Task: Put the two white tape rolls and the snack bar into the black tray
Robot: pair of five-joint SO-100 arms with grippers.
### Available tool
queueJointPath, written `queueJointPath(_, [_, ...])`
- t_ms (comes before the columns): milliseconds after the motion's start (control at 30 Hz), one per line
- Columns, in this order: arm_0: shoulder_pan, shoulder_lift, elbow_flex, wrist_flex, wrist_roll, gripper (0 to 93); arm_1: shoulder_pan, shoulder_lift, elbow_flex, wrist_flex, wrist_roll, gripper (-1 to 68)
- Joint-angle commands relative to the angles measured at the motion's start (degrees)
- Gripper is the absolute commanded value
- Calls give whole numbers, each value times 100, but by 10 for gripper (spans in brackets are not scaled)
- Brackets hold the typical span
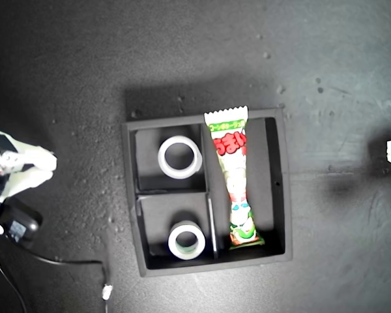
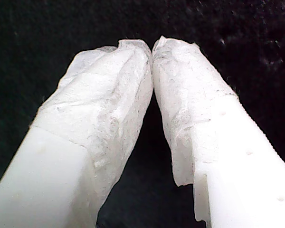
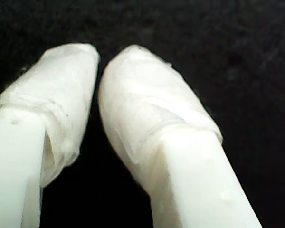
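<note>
Matte black tray (image 1: 279, 189); glossy snack bar (image 1: 234, 176) wrapper; speckled, dull dark bench (image 1: 326, 78); my first hand (image 2: 152, 47) wrapped in wrinkled white tape.

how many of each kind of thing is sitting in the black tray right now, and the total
White tape rolls: 2, the plain white tape roll and the tape roll with the greenish core, each in its own small compartment of the black tray.
Snack bars: 1, the snack bar in the tall compartment, its upper crimped end over the rim.
Total: 3
</note>
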Motion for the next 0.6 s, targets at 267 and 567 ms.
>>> queueJointPath(267, [26, 272, 325, 272, 580, 2, 79, 18, 70, 721, -1406, -1])
queueJointPath(567, [79, 272, 325, 879, -659, 2, 70, 18, 70, 721, -1406, -1])
